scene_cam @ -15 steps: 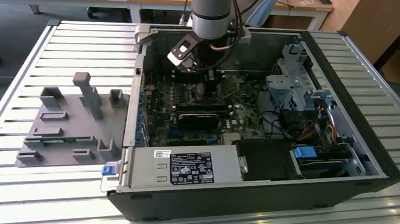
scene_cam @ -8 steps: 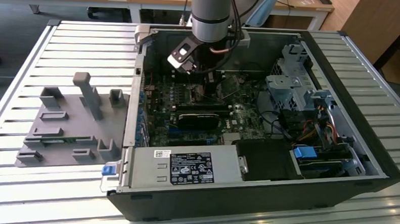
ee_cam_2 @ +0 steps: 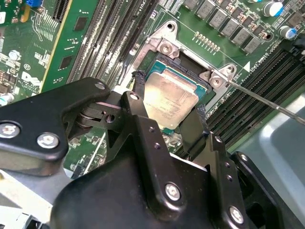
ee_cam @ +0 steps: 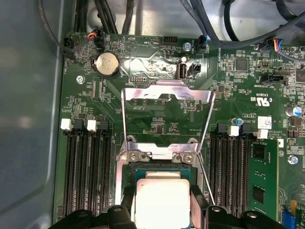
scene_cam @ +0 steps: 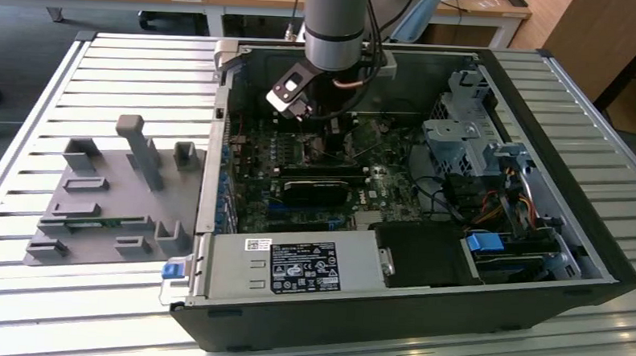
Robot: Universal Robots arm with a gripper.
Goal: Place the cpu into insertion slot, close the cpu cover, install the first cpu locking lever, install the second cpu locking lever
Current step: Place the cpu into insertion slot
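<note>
Pinches the cpu (ee_cam_2: 170, 106) by two opposite edges with the gripper (ee_cam_2: 169, 97), fingers (ee_cam_2: 138, 82) widely apart. Holds it flat, metal top up, edges square with the insertion slot (ee_cam: 160, 169), far inside the computer case (scene_cam: 571, 273); seated or not, cannot tell. Leaves the cpu cover (ee_cam: 200, 95) raised. Bears a white printed label (scene_cam: 304, 267) on the near power supply (scene_cam: 239, 271).

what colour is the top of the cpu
Dull silver-beige metal. The cpu shows best in the second wrist view.
</note>
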